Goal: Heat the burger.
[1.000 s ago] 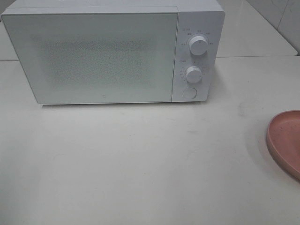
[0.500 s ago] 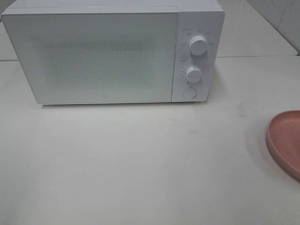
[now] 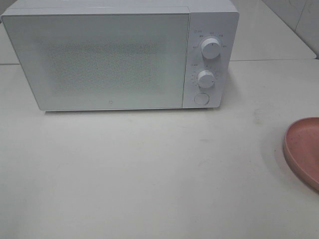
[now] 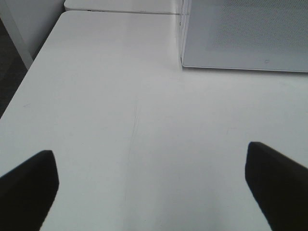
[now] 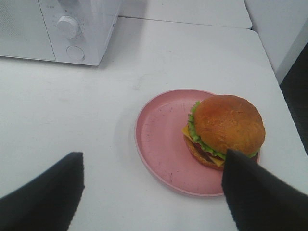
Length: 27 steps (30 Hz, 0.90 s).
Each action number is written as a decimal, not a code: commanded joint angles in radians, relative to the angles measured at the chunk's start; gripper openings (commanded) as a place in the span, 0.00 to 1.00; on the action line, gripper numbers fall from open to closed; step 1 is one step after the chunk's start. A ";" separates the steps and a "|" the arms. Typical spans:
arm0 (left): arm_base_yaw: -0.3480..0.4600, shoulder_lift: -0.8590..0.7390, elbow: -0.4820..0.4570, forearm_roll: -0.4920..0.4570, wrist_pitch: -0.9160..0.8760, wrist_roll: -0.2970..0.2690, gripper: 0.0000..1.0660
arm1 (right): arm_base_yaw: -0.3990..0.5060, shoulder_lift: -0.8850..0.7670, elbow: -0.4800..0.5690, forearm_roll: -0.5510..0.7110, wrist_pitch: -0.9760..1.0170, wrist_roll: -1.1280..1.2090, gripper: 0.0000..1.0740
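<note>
One microwave (image 3: 119, 55) (door shut); burger (image 5: 226, 127) on pink plate (image 5: 161, 144).

1. The burger (image 5: 224, 131) is small and round, with a glossy brown bun on top, green lettuce, a dark patty and a yellow cheese edge.
2. It sits upright and whole on a round pink plate (image 5: 159, 139), off-centre, towards the plate's right side.
3. The plate lies at the table's right, nearer than the microwave.
</note>
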 commanded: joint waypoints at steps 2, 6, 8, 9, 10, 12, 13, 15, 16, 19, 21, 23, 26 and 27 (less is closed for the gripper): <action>0.001 -0.025 0.000 -0.008 -0.013 -0.007 0.92 | -0.001 -0.027 0.003 -0.002 -0.013 -0.004 0.70; 0.001 -0.025 0.000 -0.008 -0.013 -0.007 0.92 | -0.001 -0.027 0.003 -0.002 -0.013 -0.004 0.70; 0.001 -0.025 0.000 -0.008 -0.013 -0.007 0.92 | -0.001 -0.027 0.003 -0.002 -0.013 -0.004 0.70; 0.001 -0.025 0.000 -0.008 -0.013 -0.007 0.92 | -0.001 -0.027 0.003 -0.002 -0.013 -0.004 0.70; 0.001 -0.025 0.000 -0.008 -0.013 -0.007 0.92 | -0.001 -0.027 0.003 -0.002 -0.013 -0.004 0.70; 0.001 -0.025 0.000 -0.008 -0.013 -0.007 0.92 | -0.001 -0.027 0.003 -0.002 -0.013 -0.004 0.70; 0.001 -0.025 0.000 -0.008 -0.013 -0.007 0.92 | -0.001 -0.027 0.003 -0.002 -0.013 -0.004 0.70; 0.001 -0.025 0.000 -0.008 -0.013 -0.007 0.92 | -0.001 -0.027 0.003 -0.002 -0.013 -0.004 0.70; 0.001 -0.025 0.000 -0.008 -0.013 -0.007 0.92 | -0.001 -0.027 0.003 -0.002 -0.013 -0.004 0.70; 0.001 -0.025 0.000 -0.008 -0.013 -0.007 0.92 | -0.001 -0.027 0.003 -0.002 -0.013 -0.004 0.70; 0.001 -0.025 0.000 -0.008 -0.013 -0.007 0.92 | -0.001 -0.027 0.003 -0.002 -0.013 -0.004 0.70; 0.001 -0.025 0.000 -0.008 -0.013 -0.007 0.92 | -0.001 -0.027 0.003 -0.002 -0.013 -0.004 0.70; 0.001 -0.025 0.000 -0.008 -0.013 -0.007 0.92 | -0.001 -0.027 0.003 -0.002 -0.013 -0.004 0.70; 0.001 -0.025 0.000 -0.008 -0.013 -0.007 0.92 | -0.001 -0.027 0.003 -0.002 -0.013 -0.004 0.70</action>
